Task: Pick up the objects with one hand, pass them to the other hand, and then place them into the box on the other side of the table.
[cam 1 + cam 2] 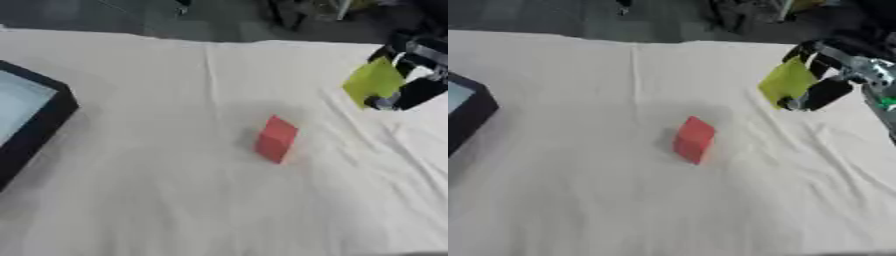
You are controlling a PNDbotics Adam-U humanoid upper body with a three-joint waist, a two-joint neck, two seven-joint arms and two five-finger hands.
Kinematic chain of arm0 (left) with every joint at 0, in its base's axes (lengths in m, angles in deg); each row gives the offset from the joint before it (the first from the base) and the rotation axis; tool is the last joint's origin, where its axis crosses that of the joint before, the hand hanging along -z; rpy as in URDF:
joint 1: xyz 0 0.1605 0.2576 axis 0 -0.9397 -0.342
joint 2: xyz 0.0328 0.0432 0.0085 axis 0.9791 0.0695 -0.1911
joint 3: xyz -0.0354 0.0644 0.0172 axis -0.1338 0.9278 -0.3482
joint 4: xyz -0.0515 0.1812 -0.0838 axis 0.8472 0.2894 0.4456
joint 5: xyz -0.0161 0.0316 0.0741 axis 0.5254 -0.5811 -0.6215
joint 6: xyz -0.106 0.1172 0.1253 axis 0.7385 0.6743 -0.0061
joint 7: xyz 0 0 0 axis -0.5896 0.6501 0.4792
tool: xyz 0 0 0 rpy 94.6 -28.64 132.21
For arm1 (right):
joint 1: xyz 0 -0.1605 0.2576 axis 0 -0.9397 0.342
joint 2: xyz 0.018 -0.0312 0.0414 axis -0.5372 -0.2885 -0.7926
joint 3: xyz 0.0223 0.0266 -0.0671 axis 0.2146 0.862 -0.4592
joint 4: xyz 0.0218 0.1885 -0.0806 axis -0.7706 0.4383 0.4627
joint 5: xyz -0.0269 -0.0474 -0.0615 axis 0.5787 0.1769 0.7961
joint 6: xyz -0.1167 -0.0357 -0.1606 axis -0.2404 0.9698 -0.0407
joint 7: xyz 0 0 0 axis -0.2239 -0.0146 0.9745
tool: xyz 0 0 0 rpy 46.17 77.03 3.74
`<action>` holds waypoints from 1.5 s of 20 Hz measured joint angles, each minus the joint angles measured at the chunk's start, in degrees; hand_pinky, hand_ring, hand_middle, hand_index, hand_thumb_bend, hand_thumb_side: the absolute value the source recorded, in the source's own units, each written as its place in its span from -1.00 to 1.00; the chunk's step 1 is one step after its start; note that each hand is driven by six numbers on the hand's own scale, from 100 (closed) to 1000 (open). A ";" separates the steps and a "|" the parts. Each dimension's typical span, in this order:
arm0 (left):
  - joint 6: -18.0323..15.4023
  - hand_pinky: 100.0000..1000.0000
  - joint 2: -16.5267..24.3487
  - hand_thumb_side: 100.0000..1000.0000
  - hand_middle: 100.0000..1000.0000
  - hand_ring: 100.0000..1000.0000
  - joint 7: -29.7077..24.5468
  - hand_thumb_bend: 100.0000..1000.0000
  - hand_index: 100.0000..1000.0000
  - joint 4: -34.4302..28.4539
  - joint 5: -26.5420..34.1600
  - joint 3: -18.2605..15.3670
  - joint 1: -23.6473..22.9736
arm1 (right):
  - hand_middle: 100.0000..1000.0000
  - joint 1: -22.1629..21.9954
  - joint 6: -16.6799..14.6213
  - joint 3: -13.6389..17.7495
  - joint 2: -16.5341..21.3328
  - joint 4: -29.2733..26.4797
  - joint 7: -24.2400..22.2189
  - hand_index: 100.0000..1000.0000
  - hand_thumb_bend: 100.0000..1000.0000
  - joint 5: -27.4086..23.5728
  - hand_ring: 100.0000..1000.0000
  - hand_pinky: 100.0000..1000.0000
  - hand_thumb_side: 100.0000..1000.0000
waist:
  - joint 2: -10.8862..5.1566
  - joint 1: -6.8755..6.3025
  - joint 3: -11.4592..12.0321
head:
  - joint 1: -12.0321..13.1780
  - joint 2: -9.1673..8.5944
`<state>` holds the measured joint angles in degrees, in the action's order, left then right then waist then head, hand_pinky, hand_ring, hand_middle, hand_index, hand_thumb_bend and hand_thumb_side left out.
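Fingers [826, 92] of the right hand [833, 70] curl round a yellow-green object [785, 82], held up off the white cloth [623, 200] at the table's right side. The left hand shows in neither view, so the hand-over could fumble if the flat-looking piece twists in the grasp. A red block [276, 139] waits mid-table, and the black box [39, 125] sits at the far left.

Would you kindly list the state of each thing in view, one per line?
Right hand: raised at the table's right, shut on the yellow-green piece.
Yellow-green piece: held off the cloth.
Red block: standing free mid-table, untouched.
Box: at left edge, open.
Left hand: not visible.
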<state>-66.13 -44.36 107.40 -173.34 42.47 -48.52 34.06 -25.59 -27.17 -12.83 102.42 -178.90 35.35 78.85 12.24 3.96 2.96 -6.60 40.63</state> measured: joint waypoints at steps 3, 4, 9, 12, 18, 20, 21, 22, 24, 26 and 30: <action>0.88 0.45 0.04 0.18 0.67 0.80 -1.53 -0.96 0.49 0.00 -0.15 0.80 0.72 | -0.16 3.40 -1.60 -2.05 -2.17 -0.30 0.16 0.50 -0.62 2.04 -0.26 0.21 -1.00 | -0.02 -0.67 0.15 | 0.36 0.00; 1.40 0.45 0.11 0.17 0.67 0.80 -2.31 -0.97 0.50 0.00 -0.34 1.18 1.06 | -0.16 4.44 -2.11 -2.74 -2.95 -0.30 0.13 0.50 -0.63 2.90 -0.25 0.21 -1.00 | -0.02 -0.78 0.15 | 0.46 -0.01; 4.53 0.45 0.33 0.19 0.67 0.80 -7.53 -0.99 0.51 -0.31 -1.86 3.50 2.96 | -0.18 8.41 -4.46 -5.60 -7.84 -0.17 0.26 0.49 -0.71 8.23 -0.24 0.23 -1.00 | -0.05 -1.58 0.11 | 0.99 -0.25; 5.79 0.45 0.34 0.18 0.67 0.80 -10.19 -0.99 0.52 -0.94 -2.35 4.78 3.95 | -0.21 9.38 -5.58 -6.33 -11.16 1.01 1.65 0.47 -0.80 9.64 -0.27 0.21 -1.00 | -0.06 -1.97 0.08 | 1.41 -0.72; 6.60 0.48 0.35 0.06 0.70 0.83 -14.77 -0.93 0.58 -1.12 -3.50 7.29 5.12 | -0.28 9.35 -7.63 -6.14 -15.96 1.80 6.91 0.43 -1.00 3.95 -0.34 0.16 -1.00 | -0.06 -2.34 -0.08 | 2.48 -1.20; 5.93 0.50 0.57 0.00 0.72 0.84 -17.38 -0.89 0.61 -1.12 -4.20 8.23 5.35 | -0.30 8.76 -8.58 -5.65 -16.90 1.61 8.28 0.42 -1.00 -0.64 -0.35 0.16 -1.00 | -0.06 -2.47 -0.10 | 3.04 -1.53; 5.38 0.50 0.77 -0.03 0.72 0.85 -18.87 -0.87 0.62 -1.12 -4.60 8.63 5.40 | -0.30 8.34 -9.07 -5.32 -17.27 1.48 8.82 0.42 -1.00 -3.07 -0.36 0.16 -1.00 | -0.06 -2.53 -0.10 | 3.35 -1.56; 4.75 0.51 0.84 -0.06 0.73 0.86 -20.40 -0.85 0.62 -1.09 -5.05 8.96 5.43 | -0.30 7.96 -9.59 -4.98 -17.59 1.45 9.27 0.42 -1.00 -5.52 -0.36 0.15 -1.00 | -0.06 -2.60 -0.10 | 3.65 -1.61; 3.30 0.53 0.88 -0.11 0.74 0.87 -23.35 -0.80 0.64 -1.01 -5.89 9.54 5.45 | -0.31 7.25 -10.96 -4.22 -18.23 1.24 9.91 0.42 -1.00 -10.14 -0.36 0.15 -1.00 | -0.06 -2.79 -0.12 | 4.25 -1.80; 1.79 0.54 1.19 -0.13 0.74 0.88 -26.01 -0.75 0.65 -0.66 -6.28 10.05 5.64 | -0.32 6.62 -12.50 -3.63 -18.80 0.84 10.25 0.42 -1.00 -14.17 -0.37 0.15 -1.00 | -0.06 -3.04 -0.13 | 4.86 -1.98; -1.35 0.56 1.32 -0.20 0.74 0.89 -30.06 -0.68 0.66 0.04 -6.31 10.75 6.02 | -0.32 5.75 -15.21 -2.89 -19.83 0.38 9.89 0.41 -1.00 -20.36 -0.37 0.15 -1.00 | -0.06 -3.26 -0.07 | 5.71 -2.02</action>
<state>-67.47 -43.05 77.34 -173.30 36.16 -37.77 40.08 -19.83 -42.38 -15.72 82.59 -178.52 45.23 58.49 12.18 0.70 2.89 -0.89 38.61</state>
